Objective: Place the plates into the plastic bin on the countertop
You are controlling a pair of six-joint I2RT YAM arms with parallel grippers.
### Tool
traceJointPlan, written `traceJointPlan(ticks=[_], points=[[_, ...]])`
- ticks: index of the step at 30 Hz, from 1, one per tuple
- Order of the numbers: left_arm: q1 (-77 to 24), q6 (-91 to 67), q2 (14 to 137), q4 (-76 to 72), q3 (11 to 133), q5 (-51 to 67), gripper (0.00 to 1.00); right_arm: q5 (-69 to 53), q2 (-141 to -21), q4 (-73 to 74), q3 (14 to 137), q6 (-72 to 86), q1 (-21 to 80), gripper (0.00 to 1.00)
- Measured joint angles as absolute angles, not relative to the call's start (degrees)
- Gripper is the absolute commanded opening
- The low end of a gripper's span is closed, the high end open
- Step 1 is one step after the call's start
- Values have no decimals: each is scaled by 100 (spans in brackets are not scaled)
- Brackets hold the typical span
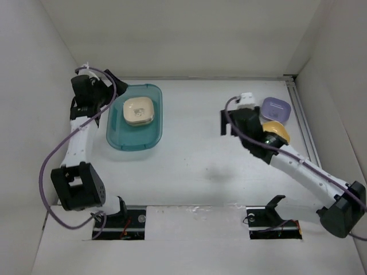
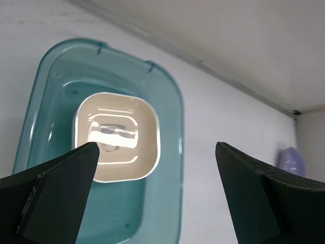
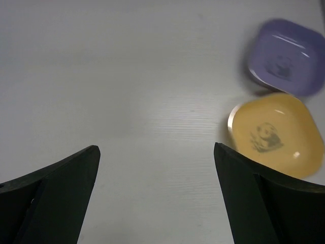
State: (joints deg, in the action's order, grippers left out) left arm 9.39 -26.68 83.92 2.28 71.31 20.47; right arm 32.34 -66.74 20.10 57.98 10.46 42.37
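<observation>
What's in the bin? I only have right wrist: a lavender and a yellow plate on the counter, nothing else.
Observer: One cream plate shows inside the teal bin, face up. I can't tell if more are stacked under it.
Operator: Where's the left arm?
Observer: The left gripper hangs by the bin's far-left corner, pointed at the bin, jaws open and holding nothing.
Operator: Where's the bin relative to my plates?
Observer: In the top view the bin is far left on the countertop. The lavender plate and yellow plate sit far right, with the right arm partly covering the yellow one.
</observation>
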Motion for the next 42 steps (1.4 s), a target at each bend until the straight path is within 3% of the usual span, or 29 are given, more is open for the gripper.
traceJointPlan(ticks=[6,17,28,35,40,42], points=[[720,-2665,7476,392,7148,2338,100,3002,-6071,2128,5002,2536,1343,100],[-2014,-2335,7911,1765,7456,1142,100,1835,-6217,2051,4058,3789,-1260,99],[-1964,-2265,7891,1874,7555,888,100,1280,-7131,1450,3848,3889,-1496,95],[-1964,-2250,7889,1973,7581,790,100,1302,-8427,1505,4357,3883,-1509,90],[-1964,-2217,7889,2112,7703,567,100,1380,-8689,1793,4604,3857,-1518,71],[-1964,-2206,7889,2119,7734,502,100,1459,-8809,1883,4757,3824,-1487,59]])
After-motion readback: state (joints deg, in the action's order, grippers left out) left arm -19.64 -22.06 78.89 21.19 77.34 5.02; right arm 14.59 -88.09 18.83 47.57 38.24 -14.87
